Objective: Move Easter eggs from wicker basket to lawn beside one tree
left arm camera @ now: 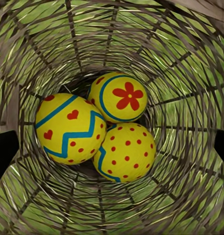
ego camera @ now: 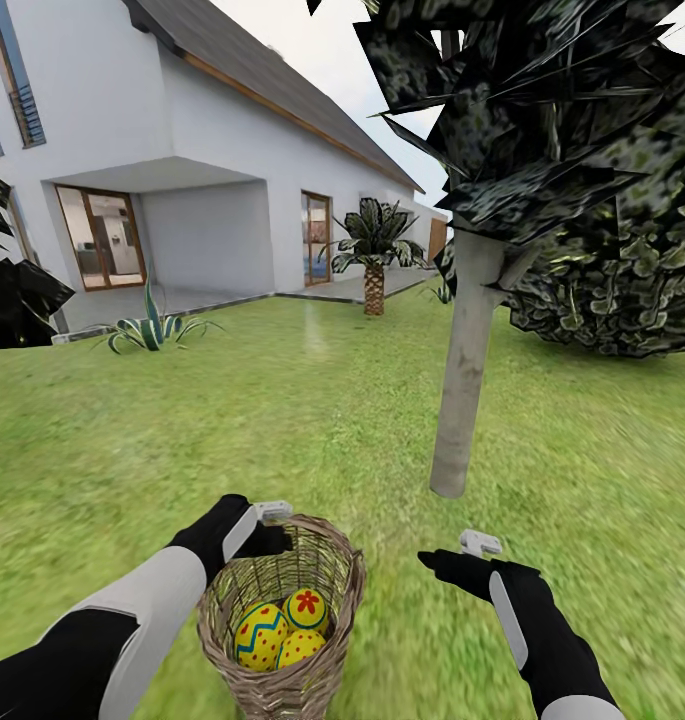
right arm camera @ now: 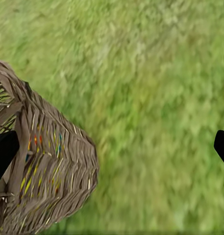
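Observation:
The brown wicker basket stands on the lawn right in front of me, between my arms. Three yellow Easter eggs lie at its bottom, touching each other: a blue-zigzag one, a red-flower one and a red-dotted one. My left gripper hovers open over the basket, looking straight down into it, fingers wide apart. My right gripper hangs open over grass to the basket's right, nothing between its fingers. The pale grey tree trunk rises just beyond the right gripper.
The tree's dark leaves hang overhead at right, with a leafy bush behind. A small palm, a spiky plant and the white house with its paved patio lie far ahead. Grass stretches between.

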Robot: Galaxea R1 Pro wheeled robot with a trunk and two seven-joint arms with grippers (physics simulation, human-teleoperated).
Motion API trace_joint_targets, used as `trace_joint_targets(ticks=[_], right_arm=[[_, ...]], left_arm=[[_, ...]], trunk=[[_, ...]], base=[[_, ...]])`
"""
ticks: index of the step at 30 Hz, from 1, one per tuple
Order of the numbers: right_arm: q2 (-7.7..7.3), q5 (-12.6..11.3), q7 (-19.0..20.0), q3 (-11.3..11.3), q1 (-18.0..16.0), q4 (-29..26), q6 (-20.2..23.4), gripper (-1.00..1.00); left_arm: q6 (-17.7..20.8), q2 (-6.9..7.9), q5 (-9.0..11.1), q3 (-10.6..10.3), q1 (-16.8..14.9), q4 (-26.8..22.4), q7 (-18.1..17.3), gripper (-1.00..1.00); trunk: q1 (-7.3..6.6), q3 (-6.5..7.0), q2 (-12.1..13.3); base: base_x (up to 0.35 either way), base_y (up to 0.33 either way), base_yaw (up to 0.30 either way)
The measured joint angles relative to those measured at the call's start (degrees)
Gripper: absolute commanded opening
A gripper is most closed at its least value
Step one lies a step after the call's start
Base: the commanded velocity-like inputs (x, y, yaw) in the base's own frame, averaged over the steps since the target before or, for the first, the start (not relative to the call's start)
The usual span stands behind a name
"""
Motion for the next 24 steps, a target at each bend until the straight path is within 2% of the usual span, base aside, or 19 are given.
trace_joint_targets(ticks=[3, 9, 14, 16, 19, 24], right_arm=[[0.00, -0.01, 0.03, 0.00, 0.00, 0.00, 0.00, 1.00], [0.00, 0.01, 0.03, 0.00, 0.04, 0.00, 0.00, 1.00], [-0.02, -0.04, 0.11, -0.02, 0.05, 0.00, 0.00, 1.00], [-0.11, -0.04, 0.32, -0.55, 0.03, 0.00, -0.01, 1.00], [-0.23, -0.05, 0.64, -3.06, 0.02, -0.09, -0.02, 1.00], [-0.26, -0.11, 0.78, -4.74, 0.05, -0.12, -0.02, 1.00]], left_arm=[[-0.12, -0.04, -0.02, -0.06, 0.00, -0.02, -0.17, 1.00], [-0.68, 0.05, -0.03, -0.23, 0.00, -0.03, -0.37, 1.00], [-0.88, 0.21, 0.08, -0.37, 0.01, -0.04, -2.13, 1.00], [-0.87, 0.22, 0.11, -0.46, 0.01, -0.01, -2.91, 1.00], [-0.81, 0.16, 0.08, -0.53, 0.01, 0.02, -3.27, 1.00], [-0.27, 0.13, 0.06, -0.53, 0.01, 0.03, -3.49, 1.00]], trunk=[[0.00, 0.00, 0.00], [1.31, -1.07, -2.39], [2.41, -1.97, -4.40], [2.50, -2.41, -4.49], [2.58, -3.07, -4.53], [2.71, -4.18, -4.60]], base=[[0.000, 0.000, 0.000], [0.000, 0.000, 0.000], [0.000, 0.000, 0.000], [0.000, 0.000, 0.000], [0.000, 0.000, 0.000], [0.000, 0.000, 0.000]])
